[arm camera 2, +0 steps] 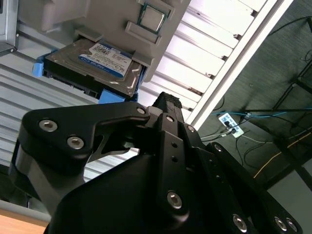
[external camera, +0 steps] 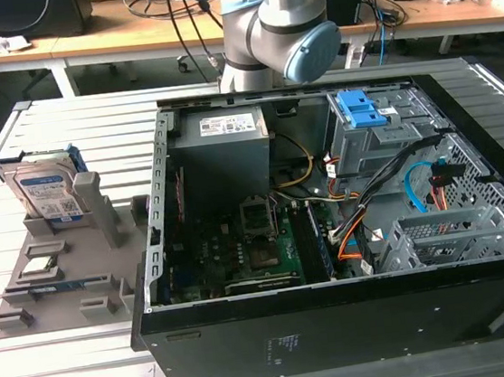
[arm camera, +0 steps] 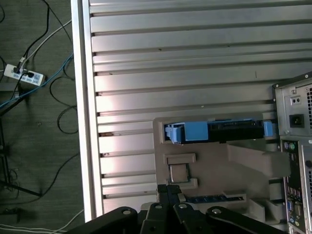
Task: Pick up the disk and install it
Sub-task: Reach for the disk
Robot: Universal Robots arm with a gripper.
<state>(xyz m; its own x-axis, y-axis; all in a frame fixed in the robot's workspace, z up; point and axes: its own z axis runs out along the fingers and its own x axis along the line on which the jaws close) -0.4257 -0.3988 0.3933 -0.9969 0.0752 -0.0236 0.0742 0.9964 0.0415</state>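
Silver-grey disk [external camera: 47, 189], blue rails, white-blue label, upright in holder [external camera: 79, 272], tool [arm camera 2: 168, 101] closed, empty.

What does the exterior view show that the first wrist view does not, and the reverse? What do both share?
Exterior view, not first wrist view: the inside of the open computer case, with the power-supply box and the cage with blue latches; also the label face of the disk. First wrist view, not exterior view: the floor with a power strip, the case's rear ports, and the gripper. Both: the disk standing on edge in the grey holder on the slatted table, beside the case.
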